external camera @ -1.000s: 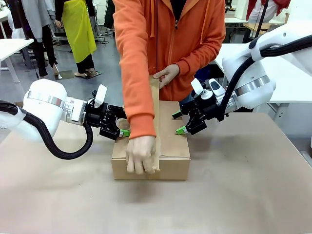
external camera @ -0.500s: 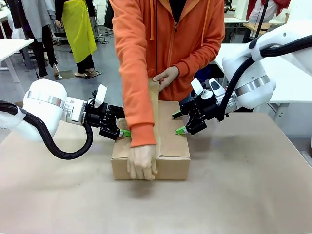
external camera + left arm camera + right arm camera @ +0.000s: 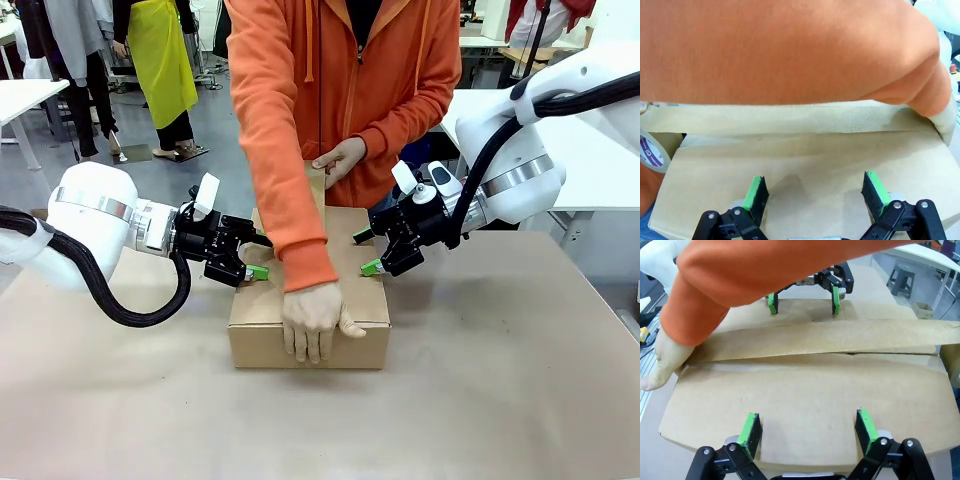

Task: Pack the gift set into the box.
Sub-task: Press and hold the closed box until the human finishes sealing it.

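The box (image 3: 345,300) is a plain brown corrugated carton, wider than tall, with its top flaps folded down flat. A strip of tan paper tape (image 3: 318,215) runs along the middle seam of the lid from the far edge toward the near edge. It sits on the brown tabletop (image 3: 500,400) between the two grippers.

The left gripper (image 3: 252,256) lies at the carton's left top edge, its green-padded fingers (image 3: 756,195) spread apart and resting on the left flap with nothing between them. In the left wrist view the tape strip crosses just beyond those fingertips, and a tape roll (image 3: 651,150) shows at the far edge of the carton.

The right gripper (image 3: 368,252) mirrors it at the right top edge, jaws also apart, pads (image 3: 751,432) down on the right flap, gripping nothing. From the right wrist view the taped seam lies just ahead of the fingertips, with the left gripper (image 3: 802,297) facing it from the opposite flap.

A person in an orange hooded top presses one hand (image 3: 316,318) over the tape at the carton's near edge, between the two grippers, fingers curling down the front face. The other hand (image 3: 340,158) holds the tape up at the far edge.
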`<state>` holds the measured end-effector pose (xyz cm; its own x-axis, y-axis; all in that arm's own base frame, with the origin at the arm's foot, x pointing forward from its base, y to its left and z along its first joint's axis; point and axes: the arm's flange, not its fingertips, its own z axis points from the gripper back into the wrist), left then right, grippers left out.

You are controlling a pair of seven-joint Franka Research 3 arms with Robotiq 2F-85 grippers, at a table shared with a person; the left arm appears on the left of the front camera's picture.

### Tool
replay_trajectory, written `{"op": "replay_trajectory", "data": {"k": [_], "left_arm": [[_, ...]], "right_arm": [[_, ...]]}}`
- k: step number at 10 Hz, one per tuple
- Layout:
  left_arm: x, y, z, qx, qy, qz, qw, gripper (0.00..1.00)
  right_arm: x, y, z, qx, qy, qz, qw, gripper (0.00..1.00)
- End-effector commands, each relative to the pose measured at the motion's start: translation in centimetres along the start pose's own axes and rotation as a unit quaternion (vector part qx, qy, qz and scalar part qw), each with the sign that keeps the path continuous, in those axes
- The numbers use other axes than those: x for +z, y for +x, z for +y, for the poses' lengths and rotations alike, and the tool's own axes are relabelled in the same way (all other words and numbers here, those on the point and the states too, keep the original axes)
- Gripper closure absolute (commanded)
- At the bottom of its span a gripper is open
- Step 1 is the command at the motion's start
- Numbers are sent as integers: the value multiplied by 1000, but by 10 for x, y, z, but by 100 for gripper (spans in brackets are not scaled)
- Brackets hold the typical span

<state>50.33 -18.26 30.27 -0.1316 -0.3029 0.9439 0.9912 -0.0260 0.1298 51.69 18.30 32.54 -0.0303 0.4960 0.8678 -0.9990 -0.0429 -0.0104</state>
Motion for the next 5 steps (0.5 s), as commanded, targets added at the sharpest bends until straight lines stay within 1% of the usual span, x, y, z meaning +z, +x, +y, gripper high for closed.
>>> {"op": "replay_trajectory", "data": {"k": [1,5], "left_arm": [[0,-2,-2,-7,2,-3,1000,0],[0,-2,-2,-7,2,-3,1000,0]], "right_arm": [[0,1,1,1,-4,3,1000,0],[0,1,1,1,-4,3,1000,0]]}}
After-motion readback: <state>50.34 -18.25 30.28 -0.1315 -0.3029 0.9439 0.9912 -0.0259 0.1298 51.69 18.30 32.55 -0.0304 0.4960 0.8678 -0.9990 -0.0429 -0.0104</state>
